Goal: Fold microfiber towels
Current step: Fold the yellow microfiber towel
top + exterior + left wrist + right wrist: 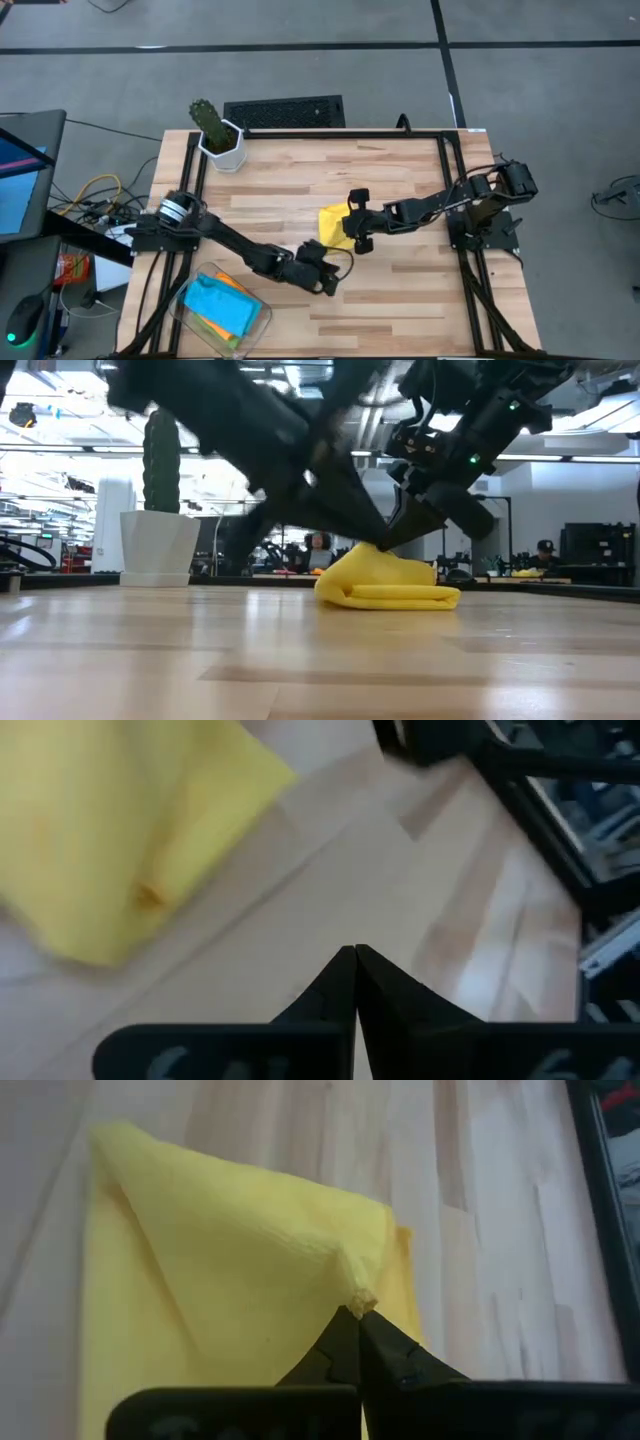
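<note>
Right wrist view: right gripper (352,1318) jaws pinch yellow towel (230,1260); left gripper (355,960) jaws pressed together.

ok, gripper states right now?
Left gripper: closed, empty, beside the yellow towel.
Right gripper: closed, pinching a corner of the yellow towel.

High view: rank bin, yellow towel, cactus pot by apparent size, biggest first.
1. Bin, clear, holding folded towels, at the table's front-left corner.
2. Yellow towel, partly hidden by the right fingers, so its full extent is unsure.
3. Cactus pot, white, looks about the same size as the visible towel; too close to call.
</note>
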